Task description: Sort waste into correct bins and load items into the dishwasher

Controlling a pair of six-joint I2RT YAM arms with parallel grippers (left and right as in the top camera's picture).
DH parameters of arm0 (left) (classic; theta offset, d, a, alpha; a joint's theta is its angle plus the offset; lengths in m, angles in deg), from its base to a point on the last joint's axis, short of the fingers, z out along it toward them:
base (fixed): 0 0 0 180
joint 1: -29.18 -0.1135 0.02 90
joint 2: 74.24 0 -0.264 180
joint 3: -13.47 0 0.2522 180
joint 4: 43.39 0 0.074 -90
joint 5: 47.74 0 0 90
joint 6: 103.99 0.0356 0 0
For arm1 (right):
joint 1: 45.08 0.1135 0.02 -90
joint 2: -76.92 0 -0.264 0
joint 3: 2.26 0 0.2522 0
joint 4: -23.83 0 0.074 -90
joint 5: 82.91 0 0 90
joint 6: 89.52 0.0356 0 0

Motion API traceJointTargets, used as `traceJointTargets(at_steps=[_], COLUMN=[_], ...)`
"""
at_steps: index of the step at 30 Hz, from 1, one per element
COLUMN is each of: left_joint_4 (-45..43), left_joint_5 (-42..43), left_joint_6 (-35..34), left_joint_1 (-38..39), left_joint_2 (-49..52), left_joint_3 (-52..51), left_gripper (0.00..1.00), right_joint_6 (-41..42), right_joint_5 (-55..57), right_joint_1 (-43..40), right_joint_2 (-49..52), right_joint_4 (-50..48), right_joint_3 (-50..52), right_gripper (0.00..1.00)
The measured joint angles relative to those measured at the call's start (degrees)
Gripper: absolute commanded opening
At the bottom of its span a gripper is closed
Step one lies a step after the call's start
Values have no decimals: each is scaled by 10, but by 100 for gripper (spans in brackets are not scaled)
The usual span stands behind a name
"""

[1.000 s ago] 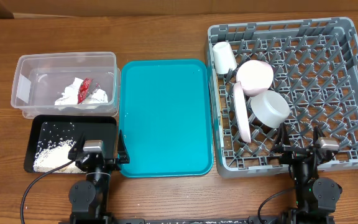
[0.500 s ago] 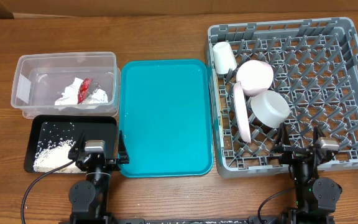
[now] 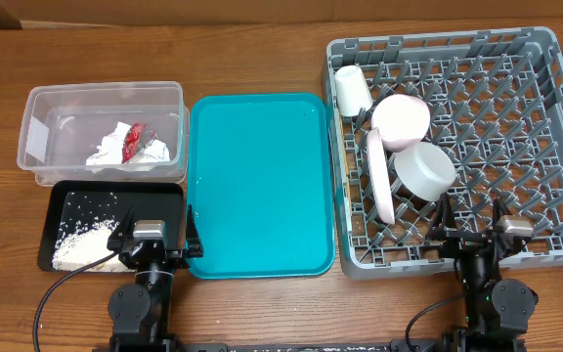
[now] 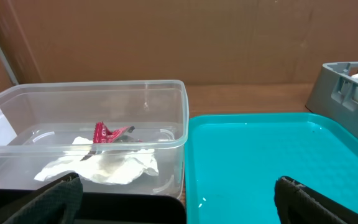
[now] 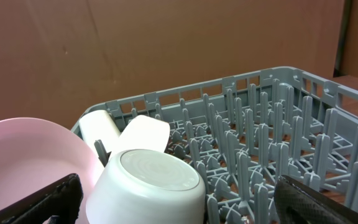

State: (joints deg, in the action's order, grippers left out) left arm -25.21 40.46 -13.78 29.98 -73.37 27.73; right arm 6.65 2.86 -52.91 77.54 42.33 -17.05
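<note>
The napkin (image 3: 113, 154) and red wrapper (image 3: 133, 137) are seen in the clear tub (image 3: 35, 97), the rice (image 3: 79, 246) in the black tray (image 3: 169, 195) beside it, and the cup (image 3: 352, 90), pink bowl (image 3: 401, 119), white bowl (image 3: 424, 171) and plate (image 3: 379, 178) in the grey rack (image 3: 555, 117) on the counter (image 3: 262, 49), while the left pincer (image 4: 176, 199) and right pincer (image 5: 176, 199) are held wide open, empty.

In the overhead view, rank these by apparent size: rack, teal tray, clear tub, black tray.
1. Rack, clearly the largest.
2. Teal tray.
3. Clear tub and black tray: their footprints look about alike, so I won't rank one over the other.
</note>
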Motion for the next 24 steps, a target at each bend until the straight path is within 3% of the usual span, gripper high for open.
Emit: traceJointTargets(at_steps=[24], left_joint_4=[0], left_joint_5=[0], left_joint_6=[0], left_joint_1=[0], left_joint_2=[0], left_joint_3=[0], left_gripper=[100], right_joint_6=[-2], right_joint_5=[-4], right_joint_1=[24], right_joint_2=[0], right_joint_4=[0], right_joint_3=[0], right_gripper=[99])
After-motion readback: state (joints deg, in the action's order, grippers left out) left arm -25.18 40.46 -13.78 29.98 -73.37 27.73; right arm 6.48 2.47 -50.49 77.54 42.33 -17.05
